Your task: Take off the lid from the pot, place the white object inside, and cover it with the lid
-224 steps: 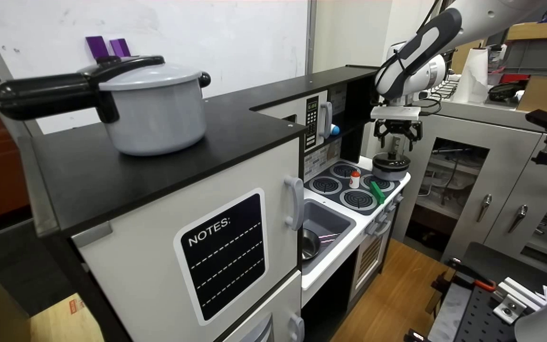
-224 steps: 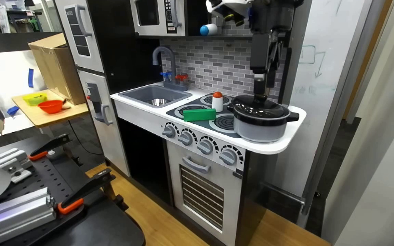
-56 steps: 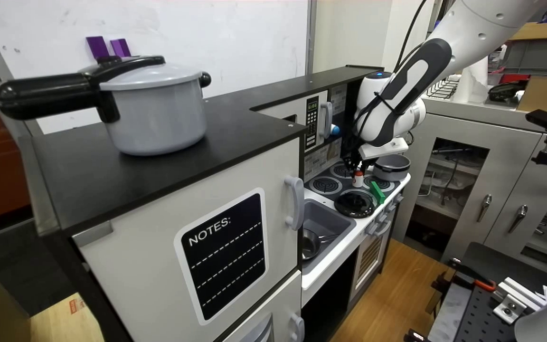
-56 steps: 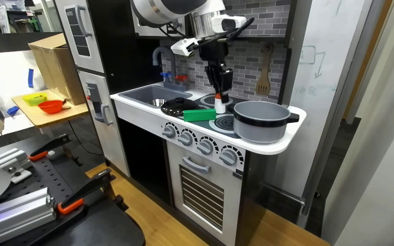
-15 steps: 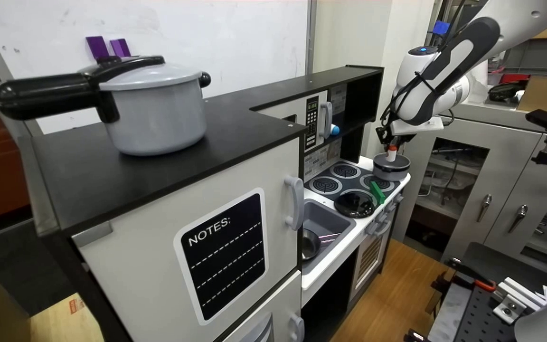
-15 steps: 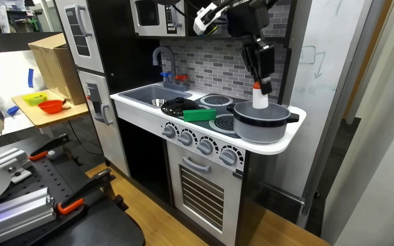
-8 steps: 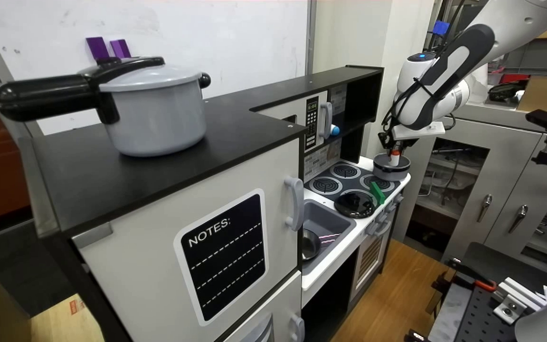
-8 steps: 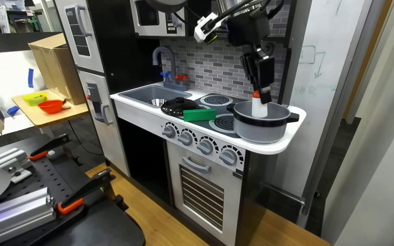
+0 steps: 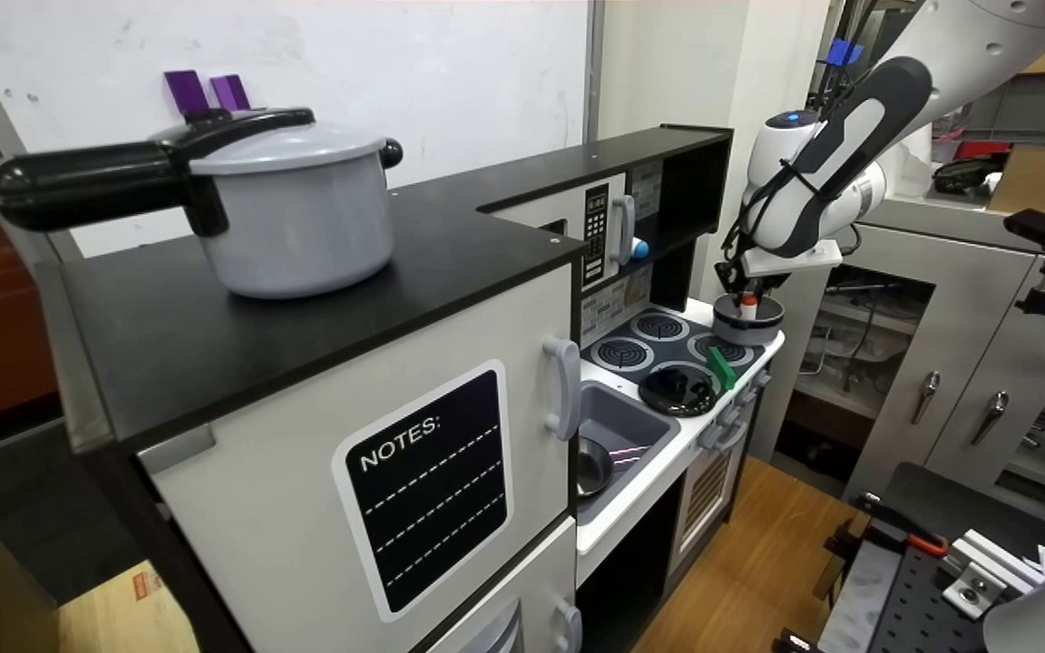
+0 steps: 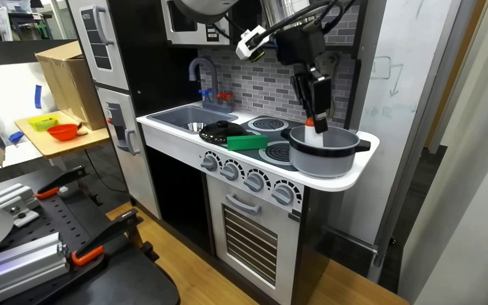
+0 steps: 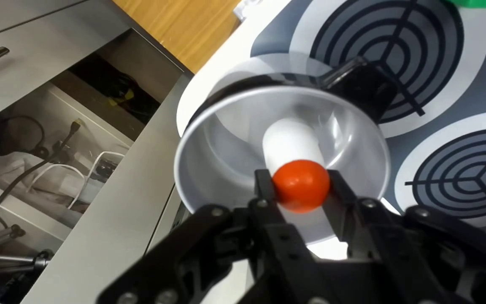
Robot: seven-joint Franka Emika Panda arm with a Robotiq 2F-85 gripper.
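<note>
I have the claw (image 11: 300, 185) clenched on the shaker (image 11: 291, 141), gripping its orange top from both sides. The shaker's white body is down inside the pot (image 10: 322, 164); whether its base touches the pot's floor, I can't tell. In both exterior views I see the lid (image 10: 218, 133) right way up, well apart from the pot. A green block (image 10: 247, 143) sits just beside the lid, on the side toward the pot.

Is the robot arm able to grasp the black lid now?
Probably not yet: its gripper is closed on the white bottle, partly inside the pot, though nothing seems to cover the black lid.
</note>
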